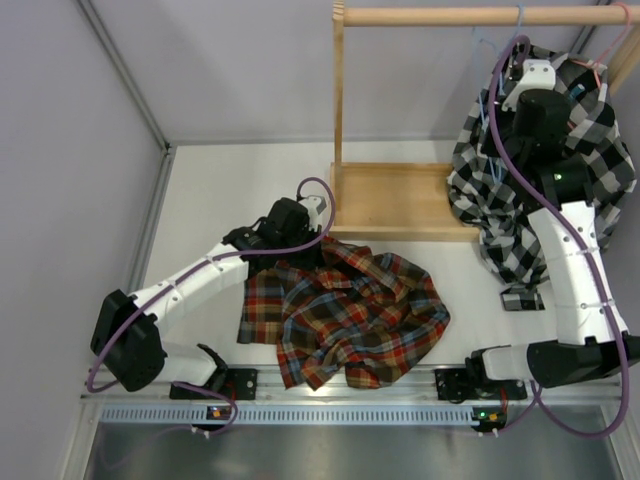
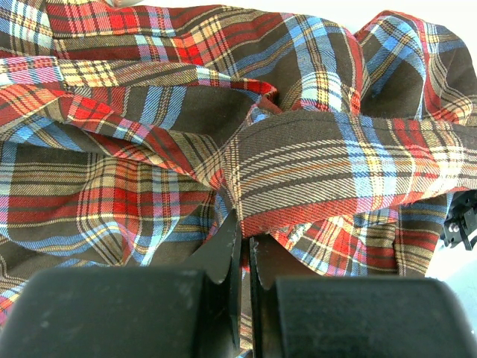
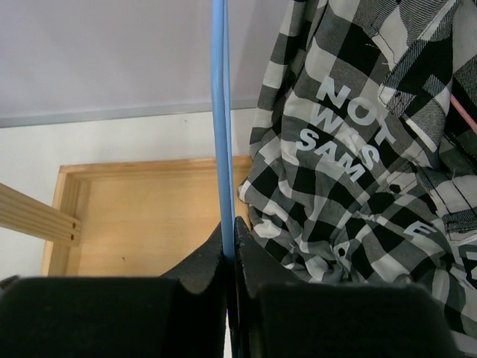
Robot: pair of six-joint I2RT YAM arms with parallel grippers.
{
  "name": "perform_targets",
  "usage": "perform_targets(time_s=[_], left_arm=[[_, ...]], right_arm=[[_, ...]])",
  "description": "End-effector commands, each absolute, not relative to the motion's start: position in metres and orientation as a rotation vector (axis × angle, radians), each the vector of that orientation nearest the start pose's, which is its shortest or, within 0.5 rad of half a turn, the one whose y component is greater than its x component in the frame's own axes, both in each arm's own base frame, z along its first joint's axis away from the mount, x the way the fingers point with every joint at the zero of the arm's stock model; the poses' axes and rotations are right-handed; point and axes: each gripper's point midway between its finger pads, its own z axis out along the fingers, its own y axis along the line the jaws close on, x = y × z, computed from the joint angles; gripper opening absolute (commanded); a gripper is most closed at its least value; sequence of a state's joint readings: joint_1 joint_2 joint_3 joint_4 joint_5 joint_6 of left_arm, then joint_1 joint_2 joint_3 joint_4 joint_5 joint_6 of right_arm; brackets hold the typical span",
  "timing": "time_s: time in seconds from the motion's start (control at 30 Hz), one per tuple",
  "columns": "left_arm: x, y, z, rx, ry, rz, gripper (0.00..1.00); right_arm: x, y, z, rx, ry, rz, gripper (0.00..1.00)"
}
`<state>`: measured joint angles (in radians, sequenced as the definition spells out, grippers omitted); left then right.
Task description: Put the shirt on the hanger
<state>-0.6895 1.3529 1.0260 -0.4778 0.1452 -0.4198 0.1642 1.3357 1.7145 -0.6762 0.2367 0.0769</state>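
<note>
The red, orange, brown and blue plaid shirt point(image 1: 350, 310) lies crumpled on the white table in front of the wooden rack. It fills the left wrist view point(image 2: 223, 134). My left gripper point(image 1: 305, 215) is at the shirt's far left edge; in its wrist view the gripper point(image 2: 244, 237) is shut on a fold of the shirt. The thin light-blue hanger point(image 3: 219, 112) hangs by the rod at the right point(image 1: 490, 100). My right gripper point(image 3: 229, 227) is shut on the hanger's wire, up by the rack point(image 1: 515, 75).
A wooden rack with a top rod point(image 1: 470, 15) and a tray base point(image 1: 400, 200) stands at the back. A black-and-white checked shirt point(image 1: 590, 150) with lettering point(image 3: 350, 134) hangs on a pink-red hanger point(image 1: 605, 55) right beside the blue hanger. A grey wall is on the left.
</note>
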Motion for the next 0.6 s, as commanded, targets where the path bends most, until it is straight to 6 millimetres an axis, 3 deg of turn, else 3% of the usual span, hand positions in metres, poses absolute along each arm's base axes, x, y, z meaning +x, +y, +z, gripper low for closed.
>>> perform_targets(time_s=[0.0, 0.3, 0.57], left_arm=[[0.255, -0.266, 0.156, 0.410, 2.396, -0.711, 0.00], [0.253, -0.268, 0.156, 0.423, 2.397, -0.728, 0.00], [0.253, -0.268, 0.164, 0.421, 2.376, -0.740, 0.00]], right_arm=[[0.377, 0.018, 0.425, 0.090, 1.798, -0.060, 0.01], [0.371, 0.013, 0.446, 0.095, 1.720, -0.079, 0.00], [0.360, 0.013, 0.484, 0.067, 1.592, -0.062, 0.00]])
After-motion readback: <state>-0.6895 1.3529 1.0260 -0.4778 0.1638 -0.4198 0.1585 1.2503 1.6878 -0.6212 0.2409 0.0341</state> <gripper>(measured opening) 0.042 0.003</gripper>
